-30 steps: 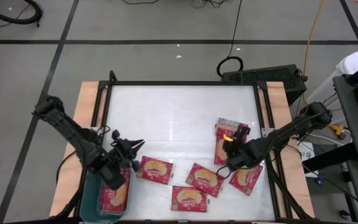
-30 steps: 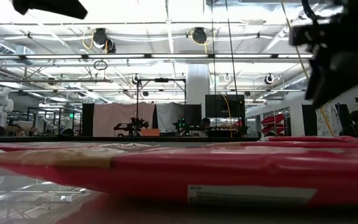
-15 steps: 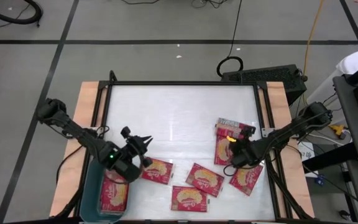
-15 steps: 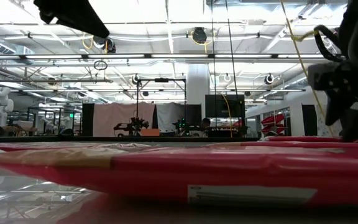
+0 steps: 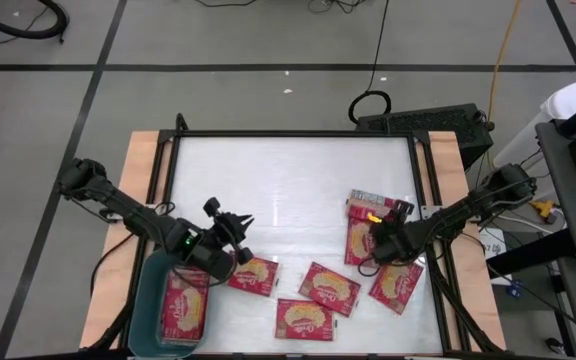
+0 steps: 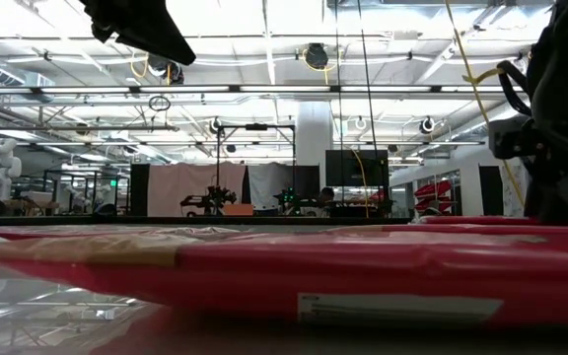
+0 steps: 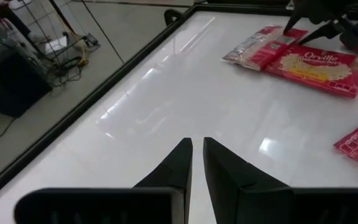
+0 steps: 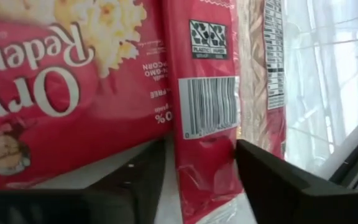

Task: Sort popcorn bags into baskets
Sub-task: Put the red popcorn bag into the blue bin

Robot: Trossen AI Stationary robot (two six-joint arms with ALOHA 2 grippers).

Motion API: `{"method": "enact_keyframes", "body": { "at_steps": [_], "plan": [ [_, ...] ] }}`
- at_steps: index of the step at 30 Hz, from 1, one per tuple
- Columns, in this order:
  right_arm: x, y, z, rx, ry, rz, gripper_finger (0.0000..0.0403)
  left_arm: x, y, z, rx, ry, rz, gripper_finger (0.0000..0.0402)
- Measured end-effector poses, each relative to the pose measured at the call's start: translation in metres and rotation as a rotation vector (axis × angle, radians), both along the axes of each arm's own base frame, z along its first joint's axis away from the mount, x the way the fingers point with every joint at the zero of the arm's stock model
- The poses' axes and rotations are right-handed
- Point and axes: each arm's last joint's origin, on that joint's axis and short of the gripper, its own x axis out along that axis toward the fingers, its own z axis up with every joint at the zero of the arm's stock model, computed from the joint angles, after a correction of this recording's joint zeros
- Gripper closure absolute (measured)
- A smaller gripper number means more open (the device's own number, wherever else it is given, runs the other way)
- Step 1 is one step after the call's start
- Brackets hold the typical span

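Note:
Several red popcorn bags lie flat on the white table: one (image 5: 251,275) near my left gripper, two (image 5: 328,288) (image 5: 303,318) at the near middle, one (image 5: 396,285) at the near right, and one with a grey-white back (image 5: 370,203) farther off. More bags (image 5: 183,305) lie in the teal basket (image 5: 151,300) at the near left corner. My left gripper (image 5: 233,228) hovers over the table beside the basket, shut and empty (image 7: 197,146). My right gripper (image 5: 378,245) is down on a red bag (image 5: 358,238) at the right. My right gripper is closing on the red bag's end strip by its barcode (image 8: 207,134) between its two fingers (image 8: 263,174). The fingers come from above, pointing down. The strip is wrinkled between them. The bag still lies on the table, beside another bag (image 8: 61,93).
A black frame (image 5: 288,135) borders the table, with wooden strips (image 5: 140,170) at the left and right. The far half of the table (image 5: 288,180) is bare. In the low view a red bag (image 6: 363,276) fills the foreground.
My left gripper has swung from over the basket toward the table's right, out over the table by the nearest bag. My right gripper has gone down onto the red bag at the right.

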Motion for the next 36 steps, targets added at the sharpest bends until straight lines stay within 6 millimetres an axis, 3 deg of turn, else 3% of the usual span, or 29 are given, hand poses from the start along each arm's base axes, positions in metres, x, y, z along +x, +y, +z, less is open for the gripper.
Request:
{"method": "enact_keyframes", "body": {
  "at_steps": [6, 8, 13, 18, 26, 32, 36],
  "plan": [
    [0.005, 0.002, 0.000, 0.013, -0.048, -0.006, 0.0364, 0.000, 0.000, 0.000, -0.006, 0.007, -0.008, 0.0357],
    [0.006, 0.002, 0.003, -0.002, -0.042, 0.005, 0.0391, 0.000, 0.000, 0.000, -0.017, 0.013, -0.017, 0.0357],
    [0.023, 0.008, 0.023, 0.002, -0.132, 0.022, 0.0381, 0.000, -0.001, -0.001, -0.026, 0.014, -0.023, 0.0357],
    [0.036, 0.014, 0.049, 0.036, -0.235, 0.065, 0.0397, 0.008, -0.005, -0.006, 0.003, 0.028, -0.052, 0.0357],
    [0.050, 0.021, 0.086, 0.190, -0.510, 0.162, 0.0398, 0.042, -0.023, -0.027, 0.109, 0.047, -0.215, 0.0350],
    [0.062, 0.029, 0.104, 0.340, -0.685, 0.282, 0.0400, 0.062, -0.023, -0.037, 0.108, 0.025, -0.289, 0.0277],
    [0.071, 0.034, 0.107, 0.403, -0.757, 0.315, 0.0400, 0.069, -0.019, -0.030, 0.089, -0.035, -0.331, 0.0211]
  ]
}}
